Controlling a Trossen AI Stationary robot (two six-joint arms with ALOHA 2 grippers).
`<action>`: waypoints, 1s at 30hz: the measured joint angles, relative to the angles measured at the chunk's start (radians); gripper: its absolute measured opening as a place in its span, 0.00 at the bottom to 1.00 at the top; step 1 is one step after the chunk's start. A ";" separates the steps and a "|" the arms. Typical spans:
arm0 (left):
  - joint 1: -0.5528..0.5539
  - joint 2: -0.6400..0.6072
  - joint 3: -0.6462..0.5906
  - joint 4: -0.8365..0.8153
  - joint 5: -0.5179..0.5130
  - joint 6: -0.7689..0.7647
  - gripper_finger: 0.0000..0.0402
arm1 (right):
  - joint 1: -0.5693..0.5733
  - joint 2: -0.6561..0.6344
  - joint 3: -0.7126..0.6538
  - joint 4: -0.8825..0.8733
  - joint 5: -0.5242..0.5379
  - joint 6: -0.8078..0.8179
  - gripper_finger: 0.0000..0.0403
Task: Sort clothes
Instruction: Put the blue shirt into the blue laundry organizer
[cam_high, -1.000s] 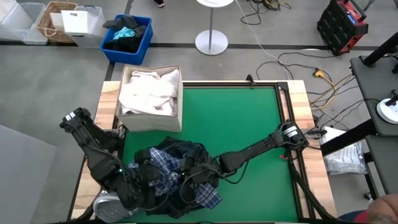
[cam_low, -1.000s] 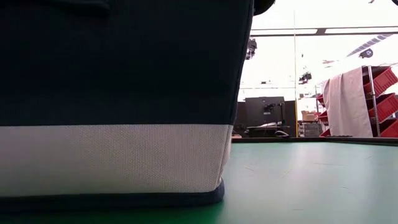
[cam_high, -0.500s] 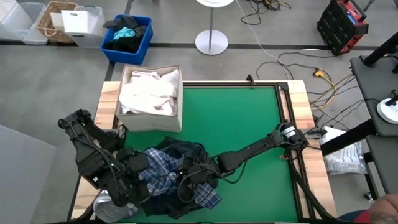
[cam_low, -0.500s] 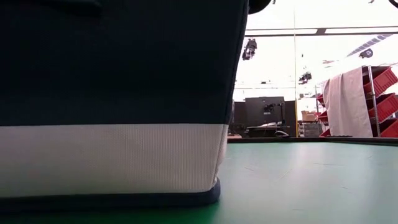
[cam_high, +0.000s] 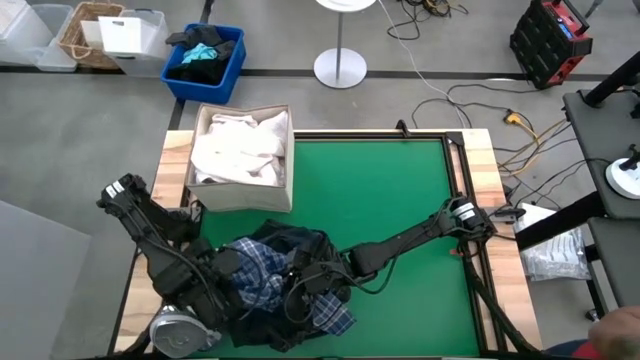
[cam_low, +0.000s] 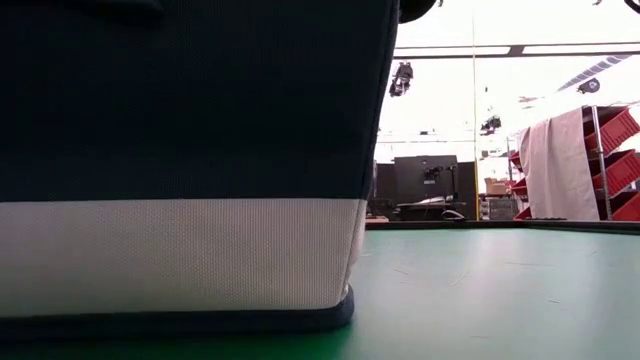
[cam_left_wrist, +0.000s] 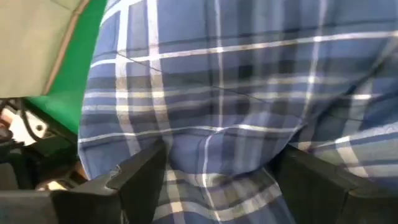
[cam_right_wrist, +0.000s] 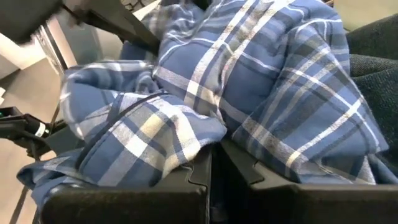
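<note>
The blue-white plaid shirt (cam_high: 262, 282) lies crumpled on a dark navy garment (cam_high: 300, 243) at the 7 o'clock area of the green table mat (cam_high: 390, 190). The left gripper (cam_left_wrist: 214, 180) is spread open, fingers straddling plaid fabric. The right gripper (cam_right_wrist: 214, 163) is closed, pressed against the shirt's fold. White shirts (cam_high: 238, 145) fill the fabric bin (cam_high: 243, 195) at 11 o'clock.
</note>
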 joint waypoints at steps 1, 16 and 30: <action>0.000 0.000 -0.010 0.000 -0.003 0.003 0.67 | 0.000 0.000 0.000 0.000 0.001 0.008 0.03; 0.008 0.012 -0.073 0.331 -0.317 0.331 0.04 | -0.011 0.000 0.000 -0.004 0.000 0.050 0.03; 0.014 0.002 -0.413 0.748 -0.257 0.190 0.00 | -0.013 0.003 -0.001 -0.027 -0.001 0.070 0.03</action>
